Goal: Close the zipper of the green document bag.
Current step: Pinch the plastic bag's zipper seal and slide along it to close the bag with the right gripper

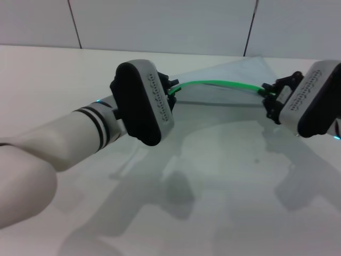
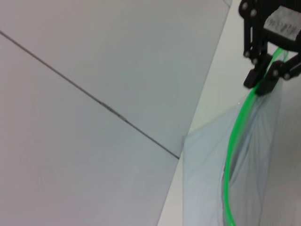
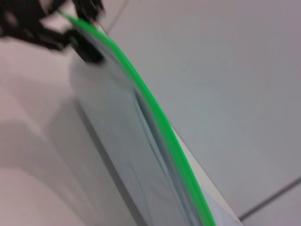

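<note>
Left gripper [image 1: 171, 92], right gripper [image 1: 269, 96] pinch zipper [image 1: 224, 84]; slider apparently hidden.

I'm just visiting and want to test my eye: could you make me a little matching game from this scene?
Things:
1. left claw
2. right claw
3. zipper
4. green document bag

Descriptions:
A. bright green strip stretched between both claws
B. translucent pale grey-blue, hanging below the strip
C. grips the strip's right end
D. grips the strip's left end

Pairs: 1-D, 2-C, 3-A, 4-B
</note>
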`<state>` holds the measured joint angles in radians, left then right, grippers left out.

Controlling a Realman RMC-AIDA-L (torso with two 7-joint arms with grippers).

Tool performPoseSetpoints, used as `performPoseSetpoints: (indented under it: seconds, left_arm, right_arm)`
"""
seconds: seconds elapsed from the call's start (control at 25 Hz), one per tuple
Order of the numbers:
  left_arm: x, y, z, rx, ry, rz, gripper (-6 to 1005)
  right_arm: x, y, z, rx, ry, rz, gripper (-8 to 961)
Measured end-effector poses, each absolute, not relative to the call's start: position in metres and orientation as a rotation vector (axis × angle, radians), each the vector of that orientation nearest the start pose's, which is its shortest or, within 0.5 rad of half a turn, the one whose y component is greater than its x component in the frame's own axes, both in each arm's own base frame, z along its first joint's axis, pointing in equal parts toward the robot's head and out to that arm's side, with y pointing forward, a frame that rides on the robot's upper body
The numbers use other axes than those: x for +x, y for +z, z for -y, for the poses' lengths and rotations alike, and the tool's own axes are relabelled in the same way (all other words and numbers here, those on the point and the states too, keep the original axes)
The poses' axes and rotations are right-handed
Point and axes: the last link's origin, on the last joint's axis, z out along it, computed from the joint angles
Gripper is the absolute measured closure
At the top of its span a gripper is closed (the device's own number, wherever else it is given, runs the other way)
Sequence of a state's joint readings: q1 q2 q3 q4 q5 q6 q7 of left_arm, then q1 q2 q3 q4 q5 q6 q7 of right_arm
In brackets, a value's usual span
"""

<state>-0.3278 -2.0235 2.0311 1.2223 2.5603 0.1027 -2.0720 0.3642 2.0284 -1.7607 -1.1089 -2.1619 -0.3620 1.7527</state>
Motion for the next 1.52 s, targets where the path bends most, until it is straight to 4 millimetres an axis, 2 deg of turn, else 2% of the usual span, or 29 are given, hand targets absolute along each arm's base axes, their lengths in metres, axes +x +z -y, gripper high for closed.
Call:
performPoseSetpoints:
  seconds: [0.44, 0.92, 1.12, 1.4, 1.52]
  left_arm:
    - [-0.185, -0.053, -0.36, -2.137, 0.055, -0.276, 949]
    - [-0.19, -0.04, -0.359, -2.102, 0.051, -0.242, 956]
    - [-0.19, -0.039, -0.358, -2.097, 0.049, -0.242, 959]
    - [-0.188, -0.034, -0.363, -2.078, 0.026, -0.21, 952]
    - [-0.188, -0.032, -0.364, -2.071, 0.013, -0.193, 921]
  right_arm:
    - [0.254, -0.008, -0.398, -2.155, -0.135, -0.112, 833]
    - [0.268, 0.01, -0.4, -2.083, -0.14, -0.161, 822]
    - [0.267, 0.013, -0.4, -2.052, -0.136, -0.154, 817]
    - [0.258, 0.007, -0.397, -2.002, -0.099, -0.129, 810]
    - [0.254, 0.007, -0.392, -1.937, -0.055, -0.128, 749]
